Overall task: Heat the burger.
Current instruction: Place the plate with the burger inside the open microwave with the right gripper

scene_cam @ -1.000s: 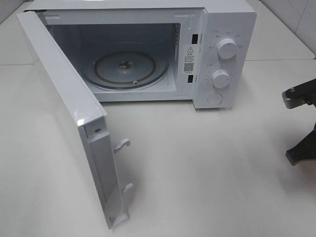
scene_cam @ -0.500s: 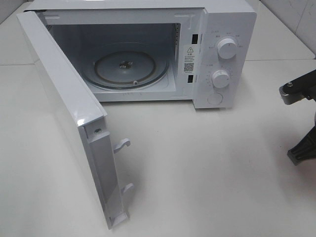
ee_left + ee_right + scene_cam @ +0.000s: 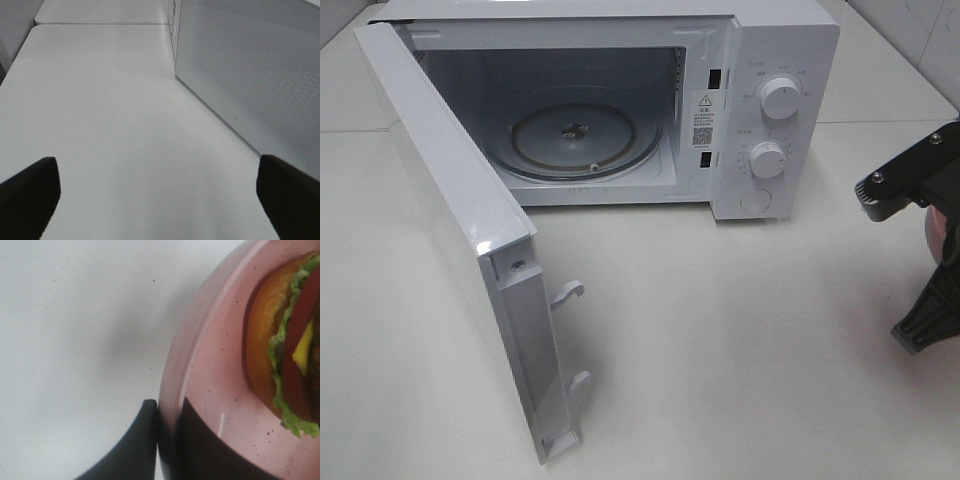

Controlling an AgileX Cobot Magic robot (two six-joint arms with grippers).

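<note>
– White worktop (image 3: 740,330) all round you, I see. What stands on it?

– 1 white microwave oven (image 3: 790,40) at the far edge, its door (image 3: 440,190) swung wide toward the near left corner. The round glass turntable (image 3: 585,140) lies on the oven floor. 2 white knobs (image 3: 780,98) are stacked vertically on the control panel, with a round button (image 3: 756,201) below them. 2 latch hooks (image 3: 567,293) stick out of the door's free edge.

– And the burger?

– With me, at the right edge of the worktop, to the right of the oven and apart from it. The burger (image 3: 280,340) sits on a round pink plate (image 3: 210,365). From my right wrist I see golden-brown bun, green lettuce, red tomato and a bit of yellow cheese. From the high camera only a sliver of pink shows past my arm.

– How do you hold it?

– My right gripper (image 3: 167,445) is pinched tight on the plate's rim, 1 dark finger (image 3: 142,440) on each side of it. Whether the plate rests on the worktop or hangs above it, I cannot tell.

– Your left?

– My left gripper (image 3: 160,200) is spread as wide as it goes, with nothing between its 2 fingertips. It hovers over the worktop near the left edge, beside the door's perforated outer face.
</note>
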